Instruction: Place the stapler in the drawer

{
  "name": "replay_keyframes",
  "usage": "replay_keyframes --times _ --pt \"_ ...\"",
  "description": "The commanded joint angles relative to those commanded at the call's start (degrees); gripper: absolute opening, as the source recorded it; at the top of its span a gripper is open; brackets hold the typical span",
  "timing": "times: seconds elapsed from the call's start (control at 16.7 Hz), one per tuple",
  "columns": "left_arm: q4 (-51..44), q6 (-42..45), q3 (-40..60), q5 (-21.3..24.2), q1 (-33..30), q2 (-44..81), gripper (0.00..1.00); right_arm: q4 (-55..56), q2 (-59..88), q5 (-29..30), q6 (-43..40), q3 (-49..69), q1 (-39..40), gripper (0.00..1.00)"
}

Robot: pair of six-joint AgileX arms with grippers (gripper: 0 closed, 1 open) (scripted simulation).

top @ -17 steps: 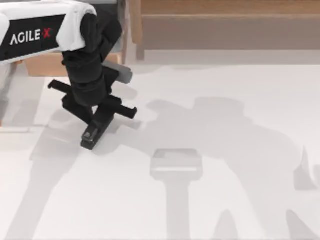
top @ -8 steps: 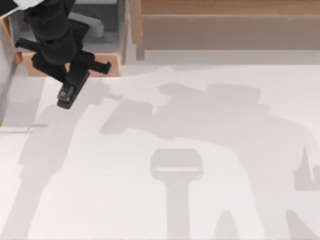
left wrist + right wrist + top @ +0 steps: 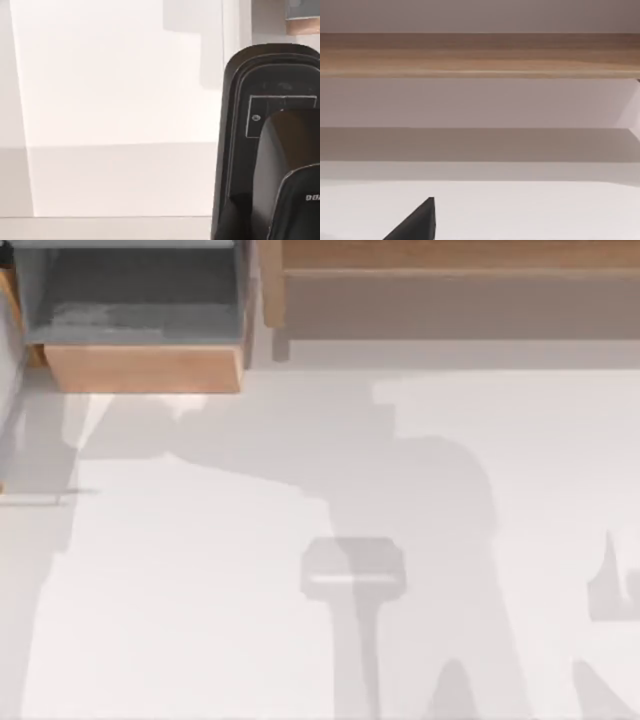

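The drawer (image 3: 140, 368) stands open at the table's far left in the top view, its tan front panel facing the table and its grey floor (image 3: 135, 300) bare. The black stapler (image 3: 260, 130) fills the right side of the left wrist view, rounded end away from the camera, with a small pale mark (image 3: 256, 118) on top. My left gripper (image 3: 285, 200) is shut on the stapler's rear, and a black finger (image 3: 302, 210) lies over it. A corner of the drawer (image 3: 302, 24) shows beyond the stapler. One dark fingertip (image 3: 417, 222) of my right gripper shows in the right wrist view.
A long wooden shelf (image 3: 450, 290) with a greyish-brown recess runs along the table's far edge, right of the drawer. The same shelf (image 3: 480, 55) faces the right wrist camera. Arm shadows lie across the white tabletop (image 3: 300, 540).
My left arm, holding the stapler, has moved up and to the left out of the top view. The drawer's inside, covered by the arm before, now shows.
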Motion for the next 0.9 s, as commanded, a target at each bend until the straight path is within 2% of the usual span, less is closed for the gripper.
replay_keyframes --times 0.18,0.36,0.66,0.9 --pt "-4.28 1.4 10.2 0.28 6.94 8.34 0.0 0.0 0.0 0.0 0.0 0.0 0.0 1.0" --pt "-8.12 3.03 19.38 1.58 10.95 17.65 0.0 0.0 0.0 0.0 0.0 0.0 0.0 1.0" --pt "-14.68 6.65 30.69 3.8 12.35 28.99 0.0 0.0 0.0 0.0 0.0 0.0 0.0 1.0" --pt "-17.77 8.2 33.64 4.03 12.41 31.33 0.0 0.0 0.0 0.0 0.0 0.0 0.0 1.0"
